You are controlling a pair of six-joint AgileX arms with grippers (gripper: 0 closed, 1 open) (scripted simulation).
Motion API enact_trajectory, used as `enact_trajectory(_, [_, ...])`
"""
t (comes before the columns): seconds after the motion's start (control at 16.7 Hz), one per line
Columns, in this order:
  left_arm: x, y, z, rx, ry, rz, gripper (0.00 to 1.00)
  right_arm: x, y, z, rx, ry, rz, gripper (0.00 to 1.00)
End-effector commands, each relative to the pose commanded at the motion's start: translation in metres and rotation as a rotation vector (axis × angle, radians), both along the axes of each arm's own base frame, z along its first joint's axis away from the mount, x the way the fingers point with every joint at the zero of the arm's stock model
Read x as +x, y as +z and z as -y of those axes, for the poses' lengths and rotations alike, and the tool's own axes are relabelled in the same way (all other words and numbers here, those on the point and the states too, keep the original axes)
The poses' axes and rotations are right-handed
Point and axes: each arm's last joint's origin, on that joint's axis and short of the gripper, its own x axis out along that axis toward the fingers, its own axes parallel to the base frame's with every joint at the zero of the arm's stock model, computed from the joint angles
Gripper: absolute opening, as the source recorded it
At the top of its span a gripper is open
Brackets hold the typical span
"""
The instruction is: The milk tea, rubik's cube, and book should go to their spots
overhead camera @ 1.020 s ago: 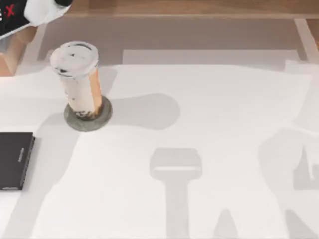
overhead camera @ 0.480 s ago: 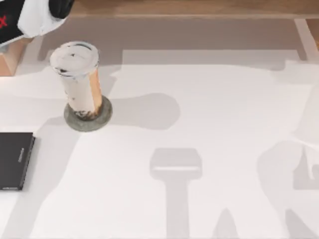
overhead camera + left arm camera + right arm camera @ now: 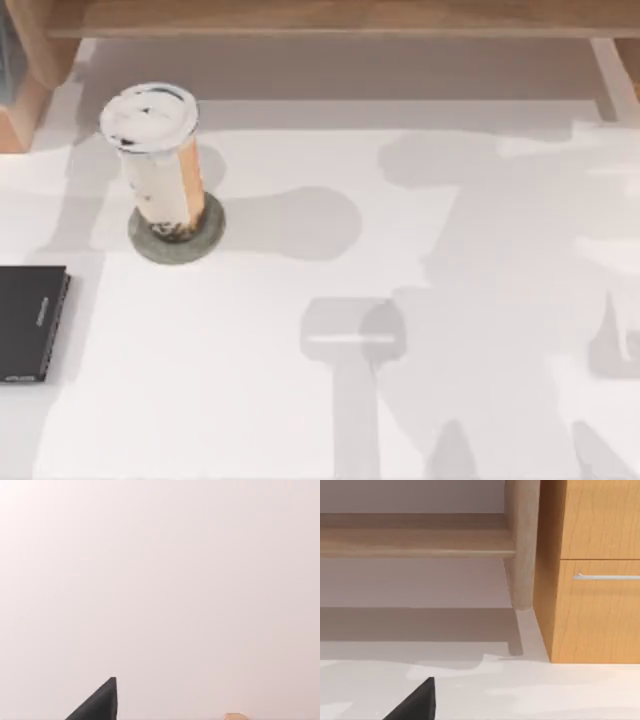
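A: Starting with the biggest thing, the table is white and crossed by arm shadows, with a wooden shelf along its far edge. In the right wrist view that shelf sits beside a wooden cabinet with a drawer handle.

B: And the task's things?

A: The milk tea stands upright on the round grey coaster at the left of the table, so I judge that part done. Nearer, at the left edge, lies the flat black slab, bare. I take it for the book's spot.

B: The hands?

A: A dark fingertip of the left hand pokes into its wrist view against a blank pale background, and one of the right hand hangs above the table. Whether either hand is spread or pressed together, I cannot tell.

B: So how should the step go?

A: My guess is that the book comes next. Grip it across its spine, lower it flat and square onto the slab, and keep well clear of the cup.
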Motion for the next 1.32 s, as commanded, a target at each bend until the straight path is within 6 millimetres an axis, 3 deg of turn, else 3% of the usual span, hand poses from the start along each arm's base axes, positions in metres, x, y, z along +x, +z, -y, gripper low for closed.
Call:
enact_trajectory(0.12, [-0.004, -0.003, -0.049, 0.024, 0.038, -0.016, 1.0, 0.0, 0.0, 0.0, 0.0, 0.0, 0.0, 1.0])
enact_trajectory(0.24, [-0.004, -0.021, -0.091, 0.048, 0.039, -0.102, 1.0, 0.0, 0.0, 0.0, 0.0, 0.0, 0.0, 1.0])
enact_trajectory(0.36, [0.0, -0.054, -0.122, 0.052, 0.002, -0.243, 1.0, 0.0, 0.0, 0.0, 0.0, 0.0, 0.0, 1.0])
enact_trajectory(0.48, [0.004, -0.091, -0.139, 0.032, -0.063, -0.393, 1.0, 0.0, 0.0, 0.0, 0.0, 0.0, 0.0, 1.0])
enact_trajectory(0.6, [0.007, -0.119, -0.143, 0.008, -0.135, -0.506, 1.0, 0.0, 0.0, 0.0, 0.0, 0.0, 0.0, 1.0])
enact_trajectory(0.72, [0.009, -0.132, -0.142, -0.005, -0.179, -0.56, 1.0, 0.0, 0.0, 0.0, 0.0, 0.0, 0.0, 1.0])
enact_trajectory(1.02, [0.01, -0.13, -0.14, -0.003, -0.181, -0.559, 1.0, 0.0, 0.0, 0.0, 0.0, 0.0, 0.0, 1.0])
enact_trajectory(1.32, [0.023, -0.118, -0.131, -0.006, -0.18, -0.564, 1.0, 0.0, 0.0, 0.0, 0.0, 0.0, 0.0, 1.0])
